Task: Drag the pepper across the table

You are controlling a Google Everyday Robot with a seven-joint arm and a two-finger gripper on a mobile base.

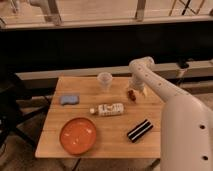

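Slatted light wood surface [114,144] fills mid-frame. Dark-red pepper [131,94] lies right of centre, near the far edge. Tool [135,89] hangs directly over it at the end of the white arm [170,100], jaws spread wide, nothing gripped. Clear cup [104,80] stands left of the pepper, apart from it. Bottle [108,109] lies on its side, below-left of the pepper. Blue sponge [69,99] at left, orange-red plate [78,135] lower left, striped black-and-white block [139,130] lower right
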